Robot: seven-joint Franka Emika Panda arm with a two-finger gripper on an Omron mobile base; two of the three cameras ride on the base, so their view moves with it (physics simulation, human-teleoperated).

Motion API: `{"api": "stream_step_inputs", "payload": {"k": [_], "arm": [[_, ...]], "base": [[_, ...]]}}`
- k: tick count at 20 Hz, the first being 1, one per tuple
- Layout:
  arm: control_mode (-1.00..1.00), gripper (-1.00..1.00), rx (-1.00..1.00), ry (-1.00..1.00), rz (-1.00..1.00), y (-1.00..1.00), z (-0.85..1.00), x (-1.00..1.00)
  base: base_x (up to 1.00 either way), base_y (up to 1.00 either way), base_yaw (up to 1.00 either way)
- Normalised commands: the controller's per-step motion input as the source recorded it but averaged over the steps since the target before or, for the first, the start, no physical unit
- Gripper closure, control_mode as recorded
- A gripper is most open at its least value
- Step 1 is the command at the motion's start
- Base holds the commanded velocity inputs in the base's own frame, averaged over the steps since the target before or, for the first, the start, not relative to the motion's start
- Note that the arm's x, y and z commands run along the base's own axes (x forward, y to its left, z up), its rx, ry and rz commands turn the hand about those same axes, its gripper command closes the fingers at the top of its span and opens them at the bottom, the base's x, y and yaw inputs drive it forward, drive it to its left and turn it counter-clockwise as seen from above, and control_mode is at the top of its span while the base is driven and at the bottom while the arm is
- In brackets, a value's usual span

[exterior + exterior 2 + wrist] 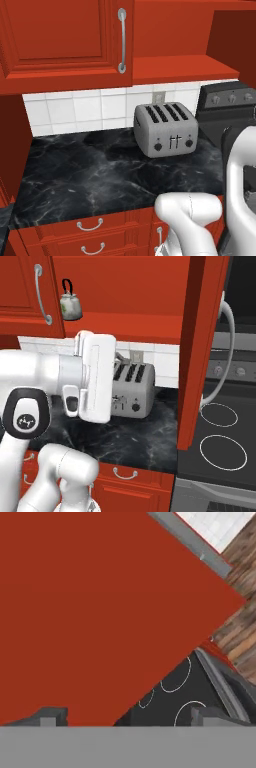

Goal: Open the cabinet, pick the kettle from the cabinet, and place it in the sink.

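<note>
The red wall cabinet has its left door (pixel 65 35) shut and its right door (pixel 205 346) swung wide open, edge-on toward me. The small white kettle (pixel 70 303) with a black hoop handle stands on the cabinet's shelf, just right of the shut door's silver bar handle (pixel 42 293). My gripper (pixel 132 717) is open, its two fingertips far apart with nothing between them. It faces the flat inner side of the open door (pixel 90 612) from close by. My hand (pixel 95 376) hangs below the shelf, in front of the toaster. The sink is out of view.
A silver four-slot toaster (pixel 165 129) stands on the black marble counter (pixel 90 175) against the white tile wall. A black stove (pixel 220 441) with ring burners lies to the right, under the open door. Red drawers (pixel 90 227) run below the counter.
</note>
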Motion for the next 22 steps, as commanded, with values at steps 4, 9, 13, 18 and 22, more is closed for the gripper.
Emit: {"api": "stream_step_inputs", "payload": {"k": [4, 9, 13, 18, 22], "arm": [[-1.0, -1.0, -0.18, 0.29, 0.38, 0.53, 0.15, -0.05], [-1.0, -1.0, -0.16, 0.31, 0.38, 0.53, 0.19, -0.04], [-1.0, -1.0, -0.16, 0.31, 0.36, 0.56, 0.2, -0.03], [-1.0, -1.0, -0.17, 0.3, 0.32, 0.57, 0.19, -0.02], [-1.0, -1.0, -0.19, 0.13, 0.3, 0.6, 0.13, -0.01]], "base": [[0.0, 0.0, 0.0], [0.0, 0.0, 0.0], [0.0, 0.0, 0.0], [0.0, 0.0, 0.0], [0.0, 0.0, 0.0]]}}
